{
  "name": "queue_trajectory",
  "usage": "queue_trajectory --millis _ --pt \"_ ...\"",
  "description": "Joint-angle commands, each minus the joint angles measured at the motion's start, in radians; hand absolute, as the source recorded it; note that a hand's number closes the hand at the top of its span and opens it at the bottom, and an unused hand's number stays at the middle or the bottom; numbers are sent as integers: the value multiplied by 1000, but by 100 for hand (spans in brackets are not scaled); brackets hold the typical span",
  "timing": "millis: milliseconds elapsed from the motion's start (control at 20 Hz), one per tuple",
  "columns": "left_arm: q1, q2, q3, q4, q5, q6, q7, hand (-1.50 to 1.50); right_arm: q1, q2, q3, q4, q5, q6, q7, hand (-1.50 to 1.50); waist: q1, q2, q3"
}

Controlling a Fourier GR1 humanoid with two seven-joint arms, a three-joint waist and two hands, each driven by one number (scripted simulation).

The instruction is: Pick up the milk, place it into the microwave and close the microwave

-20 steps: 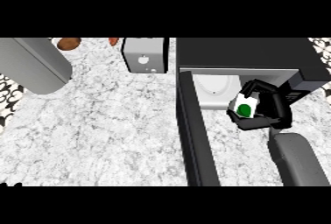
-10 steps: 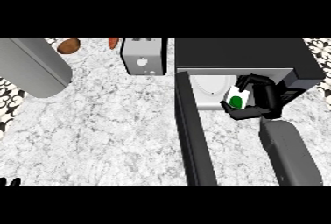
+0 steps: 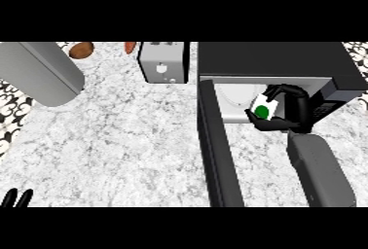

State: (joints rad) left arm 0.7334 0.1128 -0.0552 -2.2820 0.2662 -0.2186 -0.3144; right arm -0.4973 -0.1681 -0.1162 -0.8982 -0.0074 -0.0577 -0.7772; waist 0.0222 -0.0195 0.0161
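So the marble counter (image 3: 122,146) takes up most of our view, with the black microwave (image 3: 273,58) at the back right and its door (image 3: 219,146) swung wide open toward us. Our right hand (image 3: 293,104) is at the mouth of the cavity, fingers and thumb curled round the milk (image 3: 262,108), which is just inside the opening. Honestly can't tell if the carton is set down or hovering. We'd say pickup's done, while release and shutting the door are left. Our left hand (image 3: 12,198) rests at the lower-left edge, fingers straight.
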Motion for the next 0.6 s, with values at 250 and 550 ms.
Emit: queue_trajectory --millis 250,550 --pt "-53 15 -10 15 -11 -16 6 -150 -185 -52 24 142 108 -154 141 150 111 56 -18" --pt "-58 20 -14 12 -29 -8 23 -150 -121 -40 -75 113 23 -267 73 150 136 64 -19"
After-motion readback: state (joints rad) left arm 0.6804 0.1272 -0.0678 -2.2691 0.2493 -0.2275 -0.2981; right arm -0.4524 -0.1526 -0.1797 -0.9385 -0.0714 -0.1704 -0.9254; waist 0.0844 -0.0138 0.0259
